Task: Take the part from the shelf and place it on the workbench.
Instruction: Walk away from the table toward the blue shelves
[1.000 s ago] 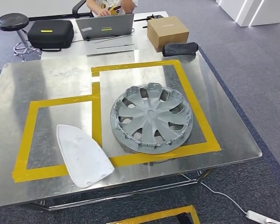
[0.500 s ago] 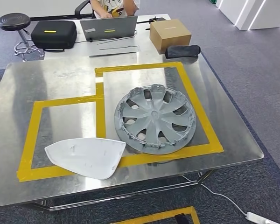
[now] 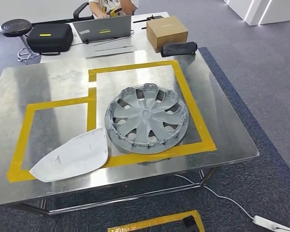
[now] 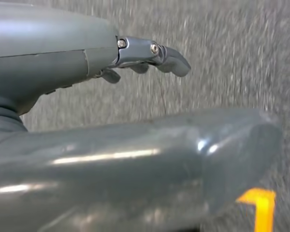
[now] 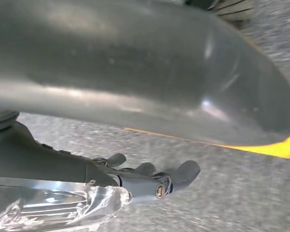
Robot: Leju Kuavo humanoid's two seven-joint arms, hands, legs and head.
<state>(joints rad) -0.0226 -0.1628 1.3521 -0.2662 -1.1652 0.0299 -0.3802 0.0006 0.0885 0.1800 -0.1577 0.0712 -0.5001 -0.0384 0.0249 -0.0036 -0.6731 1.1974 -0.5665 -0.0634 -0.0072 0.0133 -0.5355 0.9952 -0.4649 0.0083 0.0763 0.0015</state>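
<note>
Brushed steel workbench: ribbed grey hubcap, smooth white shell. Both robot hands' fingers spread, empty.

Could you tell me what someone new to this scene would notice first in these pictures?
A grey wheel cover lies flat inside the larger yellow-taped square on the shiny metal workbench. Beside it, a white curved panel rests over the front corner of the smaller taped square. Behind them, a person works at a laptop.

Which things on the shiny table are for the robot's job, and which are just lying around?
For the job: white part, grey wheel cover, workbench, yellow tape frames.

Just lying about: laptop, black case, cardboard box, stool, power strip.
</note>
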